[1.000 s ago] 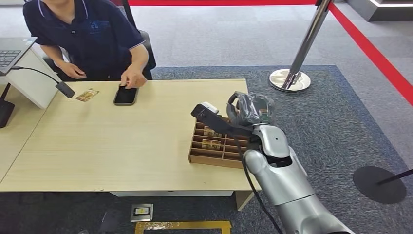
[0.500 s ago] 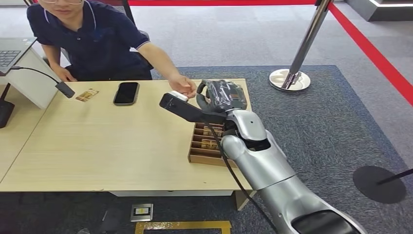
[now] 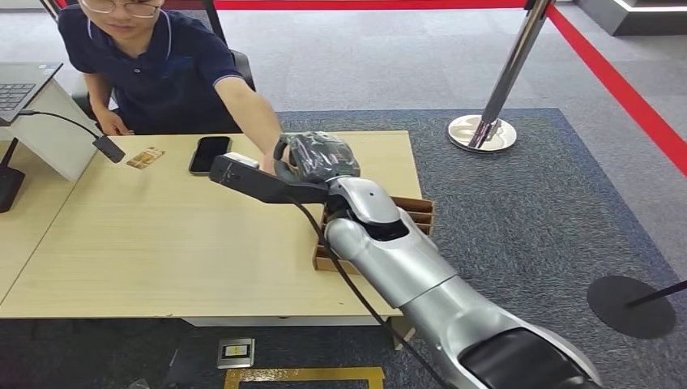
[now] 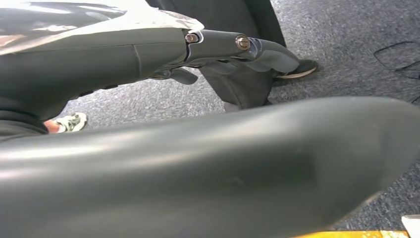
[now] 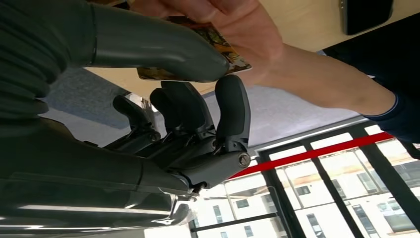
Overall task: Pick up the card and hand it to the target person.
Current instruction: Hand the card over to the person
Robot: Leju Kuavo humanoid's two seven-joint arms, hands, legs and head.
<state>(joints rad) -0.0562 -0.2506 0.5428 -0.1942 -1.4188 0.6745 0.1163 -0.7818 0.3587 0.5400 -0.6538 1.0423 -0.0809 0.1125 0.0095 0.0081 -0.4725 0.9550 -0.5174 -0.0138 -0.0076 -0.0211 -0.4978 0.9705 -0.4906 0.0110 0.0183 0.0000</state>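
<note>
My right hand [image 3: 316, 156], wrapped in clear plastic, is stretched over the far side of the table [image 3: 162, 243] toward the seated person [image 3: 154, 65]. In the right wrist view the printed card [image 5: 225, 49] lies under my thumb [image 5: 153, 47], with my dark fingers [image 5: 230, 109] curled just beside it. The person's hand [image 5: 247, 29] has closed on the card too, and meets my hand in the head view [image 3: 269, 160]. My left hand [image 4: 223, 44] hangs over the grey carpet, fingers apart, holding nothing.
A wooden compartment box [image 3: 417, 208] sits at the table's right edge, partly behind my arm. A black phone [image 3: 209, 154] and another card [image 3: 145, 157] lie in front of the person. A laptop [image 3: 20, 85] is far left; a stanchion base [image 3: 484, 134] stands beyond the table.
My right arm has swung left from above the box toward the person. The person left the phone and reached out, and their hand now grasps the card at my hand.
</note>
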